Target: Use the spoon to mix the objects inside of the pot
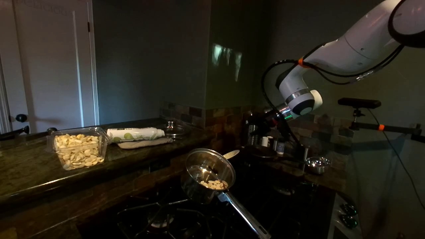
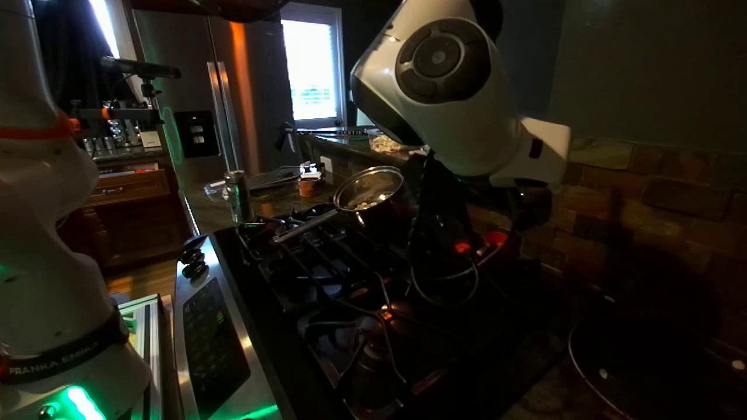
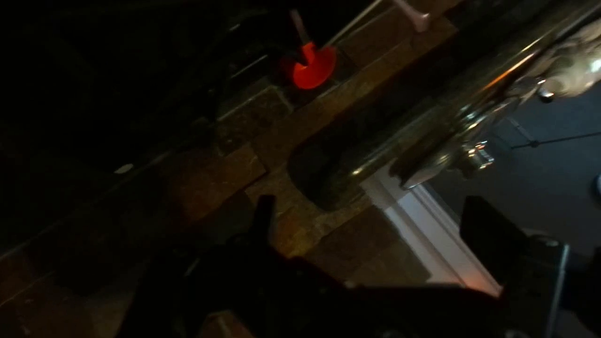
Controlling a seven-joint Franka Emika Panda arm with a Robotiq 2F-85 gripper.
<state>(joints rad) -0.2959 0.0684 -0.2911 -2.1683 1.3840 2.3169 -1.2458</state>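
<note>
steel pot (image 1: 212,166) could tip if stirring pushes hard. the pincer (image 3: 369,202) gapes, seemingly empty in gloom.

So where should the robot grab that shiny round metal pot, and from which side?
Probably by its long, straight metal handle, around the middle, coming from above: it juts sideways from the pot, looks slim enough for the open black gripper to straddle, and nothing lies over it.

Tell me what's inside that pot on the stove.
In an exterior view, the pot holds a small heap of pale pieces, gathered toward its handle. They cover the bottom beneath them, so whether anything else lies under the heap can't be seen.
</note>
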